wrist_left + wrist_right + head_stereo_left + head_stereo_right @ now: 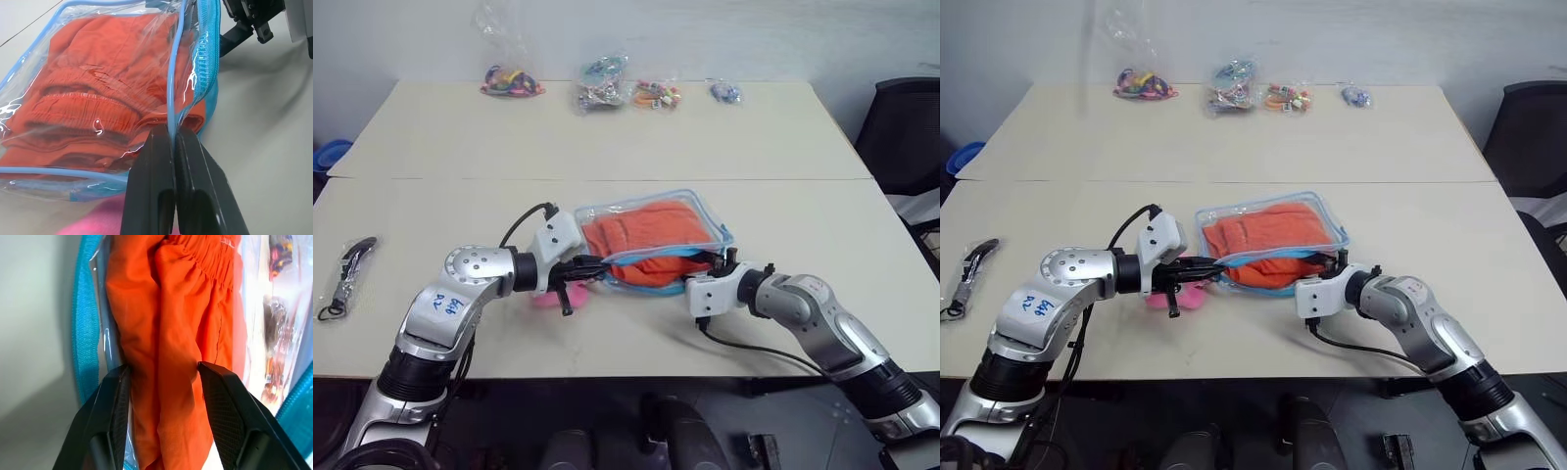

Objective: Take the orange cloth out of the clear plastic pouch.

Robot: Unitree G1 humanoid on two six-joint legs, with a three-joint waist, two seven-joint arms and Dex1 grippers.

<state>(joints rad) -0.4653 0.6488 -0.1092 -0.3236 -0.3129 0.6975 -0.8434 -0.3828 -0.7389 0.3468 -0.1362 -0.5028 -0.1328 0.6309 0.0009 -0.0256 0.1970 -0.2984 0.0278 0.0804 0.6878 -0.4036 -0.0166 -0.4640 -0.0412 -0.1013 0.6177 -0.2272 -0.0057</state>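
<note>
The left gripper [173, 142] was pinched tight on the near zipper edge of the clear plastic pouch [705, 211]. The right gripper [164, 377] stood half-wide, its jaws straddling a fold of the orange cloth [641, 235] at the opening. The cloth still lay inside on the table [783, 137], so pulling it out remained

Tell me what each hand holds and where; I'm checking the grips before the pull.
The left hand is shut on the clear plastic pouch's blue rim by its opening. The right hand straddles a fold of the orange cloth, not yet pinching it.
</note>
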